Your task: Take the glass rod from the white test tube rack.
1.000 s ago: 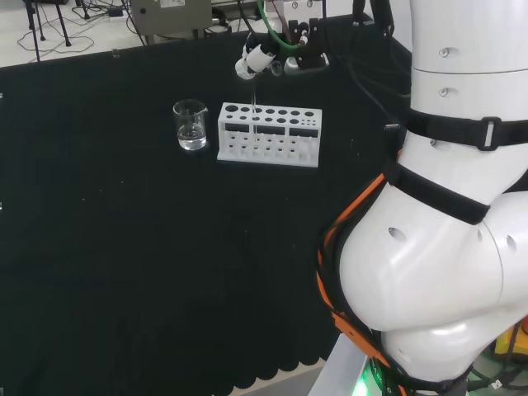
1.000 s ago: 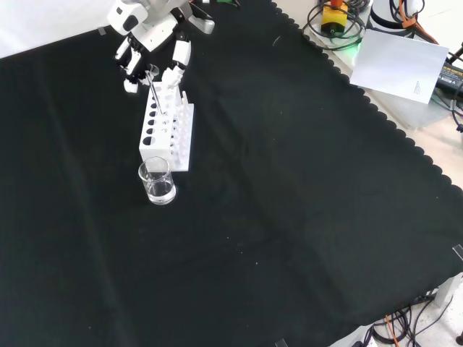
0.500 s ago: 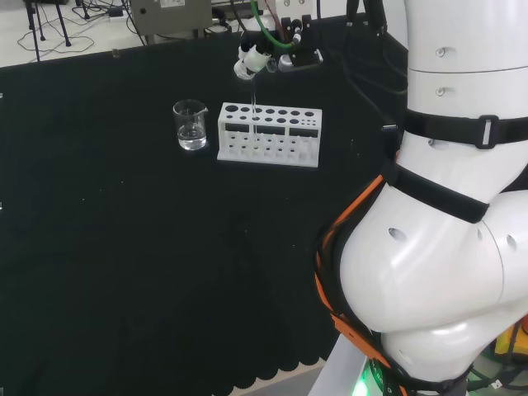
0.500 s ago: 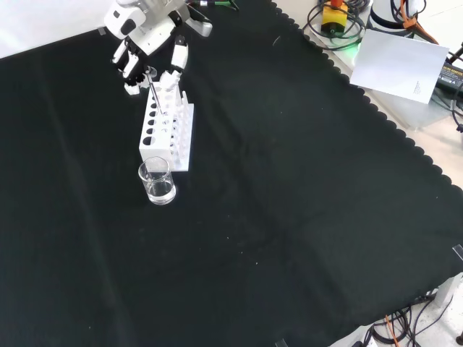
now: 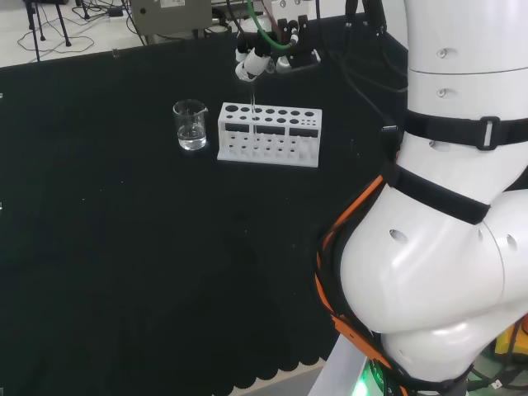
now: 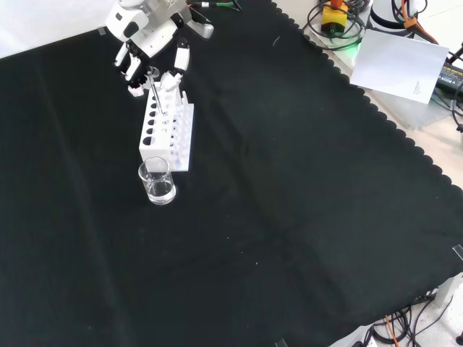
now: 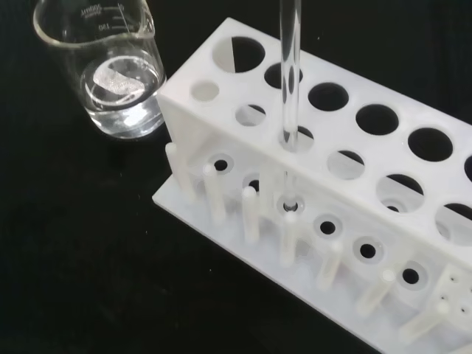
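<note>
Looking from the head view: the bench (image 5: 124, 247) is wide bare black cloth between its scalloped near edge and the rack.
Head view, count: one white rack (image 5: 269, 134), one beaker (image 5: 190, 124) just to its left and apart from it, one glass rod (image 5: 254, 99).
Head view, hand: the hand (image 5: 257, 58) hangs above the rack's left part, fingers pointing down, the rod running from them into the rack.
Front view, room: open cloth spreads to the right of the rack (image 6: 168, 130) and below it; the beaker (image 6: 157, 181) stands just before the rack's near end.
Front view, hand: the hand (image 6: 148, 36) sits over the rack's far end, fingers (image 6: 177, 65) still apart around the top of the tilted rod (image 6: 158, 97).
Wrist view, rod: the rod (image 7: 289, 81) passes down through a hole in the rack (image 7: 332, 184), its tip near the base plate; the beaker (image 7: 110, 66) holds a little clear liquid.
</note>
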Motion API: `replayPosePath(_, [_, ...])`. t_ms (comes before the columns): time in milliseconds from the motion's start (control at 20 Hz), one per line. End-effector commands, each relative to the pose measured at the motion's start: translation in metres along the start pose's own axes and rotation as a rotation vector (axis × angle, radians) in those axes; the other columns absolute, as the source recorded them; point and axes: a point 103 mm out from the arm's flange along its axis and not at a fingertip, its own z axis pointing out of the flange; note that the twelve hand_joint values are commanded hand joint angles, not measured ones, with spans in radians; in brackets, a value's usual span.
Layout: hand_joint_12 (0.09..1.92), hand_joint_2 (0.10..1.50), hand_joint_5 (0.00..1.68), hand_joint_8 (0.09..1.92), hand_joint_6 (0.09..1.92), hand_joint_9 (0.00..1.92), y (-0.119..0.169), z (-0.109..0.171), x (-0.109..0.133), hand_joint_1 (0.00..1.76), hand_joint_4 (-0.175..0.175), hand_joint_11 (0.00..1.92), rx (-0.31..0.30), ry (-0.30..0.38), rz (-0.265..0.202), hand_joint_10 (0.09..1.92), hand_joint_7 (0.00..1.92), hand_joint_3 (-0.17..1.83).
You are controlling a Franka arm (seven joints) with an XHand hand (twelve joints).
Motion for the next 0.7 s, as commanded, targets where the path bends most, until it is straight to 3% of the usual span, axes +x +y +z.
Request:
replayPosePath(50, [1.4,0.91,0.47,1.06,0.92,1.14,-0.002,-0.016,-0.002,0.87,-0.175,0.39,-0.022,-0.036,0.004,1.08,0.84,0.59])
replayPosePath(700, [1.37,0.89,0.57,1.04,0.94,1.25,-0.003,-0.022,0.007,0.91,-0.175,0.5,-0.058,-0.047,-0.013,1.11,0.94,0.63])
